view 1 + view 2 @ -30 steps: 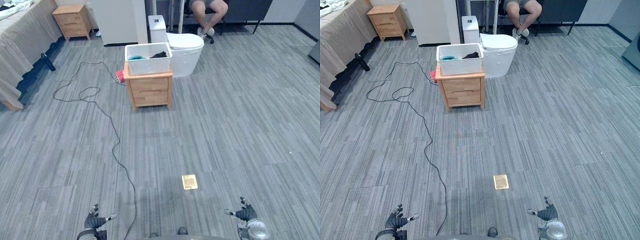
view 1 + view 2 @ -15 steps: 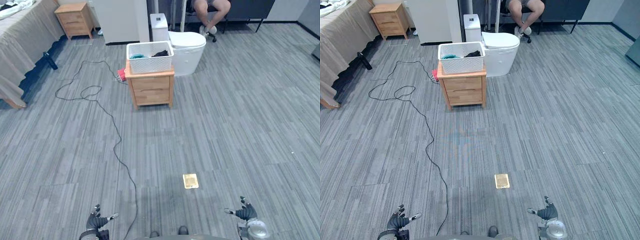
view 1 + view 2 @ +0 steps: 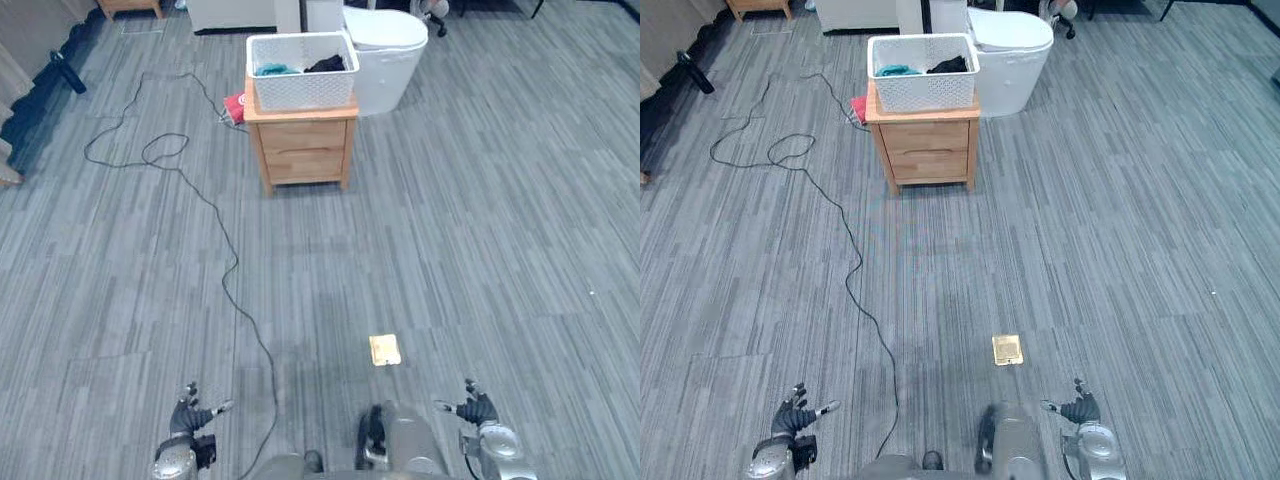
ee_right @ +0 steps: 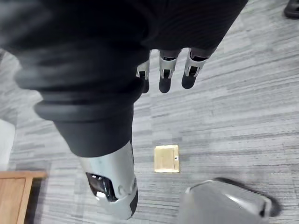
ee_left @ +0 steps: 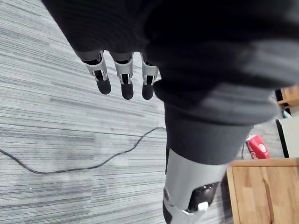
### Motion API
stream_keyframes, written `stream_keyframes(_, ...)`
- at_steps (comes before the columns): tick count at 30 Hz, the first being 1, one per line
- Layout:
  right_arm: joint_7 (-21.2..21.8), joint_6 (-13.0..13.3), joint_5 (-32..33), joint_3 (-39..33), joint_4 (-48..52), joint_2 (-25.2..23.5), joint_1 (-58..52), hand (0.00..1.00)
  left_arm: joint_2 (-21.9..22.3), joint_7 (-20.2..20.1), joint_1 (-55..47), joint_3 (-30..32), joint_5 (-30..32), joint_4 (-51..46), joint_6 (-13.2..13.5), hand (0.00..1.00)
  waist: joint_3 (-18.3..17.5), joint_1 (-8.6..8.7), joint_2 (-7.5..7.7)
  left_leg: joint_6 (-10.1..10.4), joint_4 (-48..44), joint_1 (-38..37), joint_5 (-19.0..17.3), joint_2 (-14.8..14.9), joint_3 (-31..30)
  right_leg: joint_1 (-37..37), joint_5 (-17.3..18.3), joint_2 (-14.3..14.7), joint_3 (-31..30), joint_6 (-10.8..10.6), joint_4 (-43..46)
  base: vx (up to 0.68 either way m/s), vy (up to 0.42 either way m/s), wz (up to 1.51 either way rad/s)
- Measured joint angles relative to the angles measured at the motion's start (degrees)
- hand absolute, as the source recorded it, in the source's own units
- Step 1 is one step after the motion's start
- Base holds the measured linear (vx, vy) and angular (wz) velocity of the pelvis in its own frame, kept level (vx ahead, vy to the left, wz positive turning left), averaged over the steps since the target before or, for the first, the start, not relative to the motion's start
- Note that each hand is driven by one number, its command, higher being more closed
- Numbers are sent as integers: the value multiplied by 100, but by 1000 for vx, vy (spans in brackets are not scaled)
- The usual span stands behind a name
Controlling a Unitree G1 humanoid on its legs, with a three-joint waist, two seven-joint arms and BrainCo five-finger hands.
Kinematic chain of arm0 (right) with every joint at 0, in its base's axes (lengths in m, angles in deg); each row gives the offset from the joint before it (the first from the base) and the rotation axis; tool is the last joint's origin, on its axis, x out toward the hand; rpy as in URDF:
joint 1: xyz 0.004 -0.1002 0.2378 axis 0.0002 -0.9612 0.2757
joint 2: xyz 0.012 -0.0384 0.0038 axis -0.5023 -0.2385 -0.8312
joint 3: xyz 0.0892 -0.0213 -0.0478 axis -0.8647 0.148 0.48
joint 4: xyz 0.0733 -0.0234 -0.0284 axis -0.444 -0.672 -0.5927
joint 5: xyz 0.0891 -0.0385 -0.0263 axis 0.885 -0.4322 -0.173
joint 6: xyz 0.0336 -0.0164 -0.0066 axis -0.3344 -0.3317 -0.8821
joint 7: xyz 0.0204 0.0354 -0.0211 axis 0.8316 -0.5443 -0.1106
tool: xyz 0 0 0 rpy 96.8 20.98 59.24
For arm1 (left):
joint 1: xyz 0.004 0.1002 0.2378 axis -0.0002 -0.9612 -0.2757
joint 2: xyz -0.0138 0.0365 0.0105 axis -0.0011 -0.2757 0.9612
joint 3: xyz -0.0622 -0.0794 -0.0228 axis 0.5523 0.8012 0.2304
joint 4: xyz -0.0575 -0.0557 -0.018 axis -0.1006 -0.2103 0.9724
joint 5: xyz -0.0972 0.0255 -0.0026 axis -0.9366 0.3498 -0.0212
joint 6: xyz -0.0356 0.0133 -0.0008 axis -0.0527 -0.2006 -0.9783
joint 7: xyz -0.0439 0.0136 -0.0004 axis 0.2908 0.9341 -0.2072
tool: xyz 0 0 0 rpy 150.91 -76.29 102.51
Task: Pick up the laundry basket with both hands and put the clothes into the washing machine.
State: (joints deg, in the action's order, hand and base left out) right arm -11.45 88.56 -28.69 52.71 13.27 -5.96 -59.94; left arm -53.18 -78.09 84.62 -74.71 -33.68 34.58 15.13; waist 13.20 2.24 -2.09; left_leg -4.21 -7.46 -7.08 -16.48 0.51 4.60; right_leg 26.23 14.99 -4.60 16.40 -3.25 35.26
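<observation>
Basket, white, holding teal and dark clothes, stands on a wooden nightstand, well apart from the robot across the floor. A white fixture sits just behind it. Left hand and right hand hang low, fingers straight, holding nothing. Step in hand, by judgement: the approach. Next move: close the gap, then bring a hand to each side of the basket.

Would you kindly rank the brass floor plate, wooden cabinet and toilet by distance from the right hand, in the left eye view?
From the right hand:
1. Brass floor plate, just ahead, to its left.
2. Wooden cabinet, far ahead, leftward.
3. Toilet, beyond the cabinet's right side.
</observation>
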Motion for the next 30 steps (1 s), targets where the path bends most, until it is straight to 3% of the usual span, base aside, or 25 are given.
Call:
stream_keyframes(1, 0, 0, 2, 9, 1, 8, 39, 0, 12, 12, 57, -4, -7, 1, -1, 0, 35, 40, -13, 41, 68, -65, -23, 66, -44, 106, -106, 50, 51, 15, -327, 464, -46, 58)
stream_keyframes(2, -3, 1, 43, 16, 6, 16, 70, 0, 32, 55, 196, -32, -7, 1, -1, 0, 136, 84, 65, 197, 164, -312, -106, 150, -114, 260, -576, 162, 95, 50, -1156, 523, -72, 43)
stream_keyframes(4, -14, 2, 48, 22, 25, 20, 52, 0, 27, 86, 183, -115, -4, 15, -1, 0, 139, 92, 171, 496, 140, -564, -278, 137, -174, 334, -1015, 155, -29, 206, -1719, 602, -113, 40)
stream_keyframes(5, -15, -7, 46, 27, 45, 22, -66, 0, 52, 80, 155, -146, 3, 34, -4, 0, 108, 117, 242, 701, -2, -710, -401, 173, -285, 363, -1640, 152, -148, 602, -1449, 670, -179, 34)
stream_keyframes(6, -12, -23, 46, 30, 129, 32, -75, 0, 133, 68, 129, -151, 5, 35, -1, 0, 81, 143, 121, 789, -586, -550, -428, 366, -295, 429, -1405, 169, -62, 628, -977, 679, -197, 29)
stream_keyframes(7, -6, -23, 45, 43, 209, 24, -72, 0, 147, 61, 135, -154, 5, 41, -6, 0, 92, 151, 99, 941, -1087, -386, -342, 435, -268, 397, -1186, 204, -40, 624, -844, 548, -172, 11)
stream_keyframes(8, 7, -23, 43, 44, 300, 9, -73, 0, 193, 58, 134, -123, 5, 40, -7, 0, 129, 149, 44, 1208, -2000, -28, -57, 534, -215, 207, -945, 291, -6, 675, -769, 743, -236, 0)
stream_keyframes(9, 11, -34, 46, 64, 440, -6, -100, 0, 318, 50, 64, -2, 6, 19, -7, 0, 174, 97, -32, 1256, -3527, 451, 873, 740, -203, -261, -653, 468, -17, 714, -821, 881, -263, -14)
stream_keyframes(10, -10, -23, 95, 148, 575, -37, -112, 0, 404, 47, -22, 75, 5, -54, -8, 0, 210, 33, -82, 1314, -5121, 1012, 1019, 1056, -138, -849, -464, 665, -52, 765, -1026, 869, -246, -25)
stream_keyframes(11, -14, -11, 164, 199, 648, -66, -124, 0, 409, 45, -37, 77, 5, -93, -10, 0, 221, -4, -68, 1224, -5687, 1252, 963, 1187, -29, -1098, -402, 728, -90, 817, -1124, 664, -143, -31)
stream_keyframes(12, -19, 26, 232, 240, 767, -172, -133, 0, 411, 46, -35, 78, 3, -170, -13, 0, 233, -143, 38, 938, -6382, 1767, 786, 1362, 260, -1632, -289, 768, -225, 817, -1377, 635, -108, -28)
stream_keyframes(13, -26, 60, 305, 234, 893, -277, -155, 0, 432, 48, -40, 77, 2, -308, -13, 0, 233, -239, 146, 776, -6432, 2207, 683, 1440, 541, -2119, -250, 742, -339, 808, -1750, 625, -95, -24)
stream_keyframes(15, -20, 105, 387, 241, 958, -342, -153, 0, 473, 46, -56, 77, 0, -497, 3, 0, 196, -327, 209, 652, -5814, 2881, 587, 1511, 909, -2801, -252, 730, -470, 801, -2457, 623, -41, -21)
stream_keyframes(17, -21, 99, 386, 247, 925, -334, -74, 0, 461, 48, -69, 79, -1, -530, 3, 0, 205, -405, 250, 622, -4352, 3263, 539, 1388, 1217, -3317, -202, 627, -548, 702, -2909, 619, 44, -26)
stream_keyframes(18, -29, 90, 384, 208, 816, -326, -15, 0, 489, 52, -87, 113, -9, -529, 0, 0, 249, -478, 329, 666, -2972, 3294, 614, 1128, 1264, -3610, -154, 500, -613, 606, -3088, 621, 126, -46)
stream_keyframes(19, -41, 96, 383, 162, 718, -324, -33, 0, 515, 54, -141, 115, -11, -529, 1, 0, 209, -545, 331, 793, -1421, 3176, 929, 852, 1117, -3852, -69, 403, -635, 452, -3215, 758, 200, -52)
stream_keyframes(20, -61, 100, 381, 154, 662, -302, -35, 0, 536, 54, -197, 111, -9, -522, 0, 0, 178, -589, 290, 751, -869, 3140, 1137, 767, 975, -3945, 0, 396, -702, 314, -3251, 633, 214, -67)
stream_keyframes(21, -105, 87, 376, 158, 505, -298, -64, 0, 530, 65, -282, 129, -9, -453, 1, 0, 74, -662, 353, 513, -845, 3155, 1934, 618, 743, -4138, 201, 286, -825, -29, -3221, 670, 261, -34)
stream_keyframes(22, -109, 82, 373, 158, 397, -369, -89, 0, 492, 65, -296, 189, -6, -304, -15, 0, -78, -587, 601, 233, -1154, 3263, 1856, 330, 692, -4142, 273, 11, -834, -155, -3002, 578, 215, -10)
stream_keyframes(23, -112, 90, 371, 129, 400, -357, -134, 0, 521, 57, -254, 188, -3, -287, -21, 0, -125, -545, 650, 139, -1279, 3272, 1729, 258, 660, -3986, 266, -108, -847, -170, -2659, 743, 255, 35)
stream_keyframes(25, -110, 70, 345, -7, 344, -366, -220, 0, 552, 42, -226, 173, 4, -212, -19, 0, -126, -458, 703, 51, -1577, 2970, 1186, 37, 668, -3369, -173, -436, -917, -674, -645, 775, 265, 34)
stream_keyframes(26, -106, 69, 328, -3, 342, -369, -246, 0, 511, 44, -219, 170, 5, -120, -27, 0, -121, -410, 724, -23, -1579, 2676, 956, -66, 640, -3008, -586, -617, -978, -612, 514, 800, 244, 21)
stream_keyframes(27, -97, 64, 235, 19, 338, -366, -230, 0, 494, 57, -247, 172, 5, -64, -51, 0, -100, -369, 691, -55, -1534, 2192, 678, -120, 650, -2546, -474, -771, -1001, -368, 1804, 646, 165, 7)
stream_keyframes(29, -86, 69, 150, 168, 360, -374, -229, 0, 469, 59, -297, 113, 4, -54, -69, 0, -77, -308, 549, -38, -1215, 1348, 451, -78, 616, -2078, -183, -839, -711, 98, 2464, 584, 104, -6)
stream_keyframes(30, -81, 86, 146, 282, 394, -382, -233, 0, 432, 54, -257, 108, 4, -49, -69, 0, -64, -300, 462, -14, -913, 827, 425, 3, 596, -1740, 6, -760, -388, 219, 2259, 555, 62, 0)
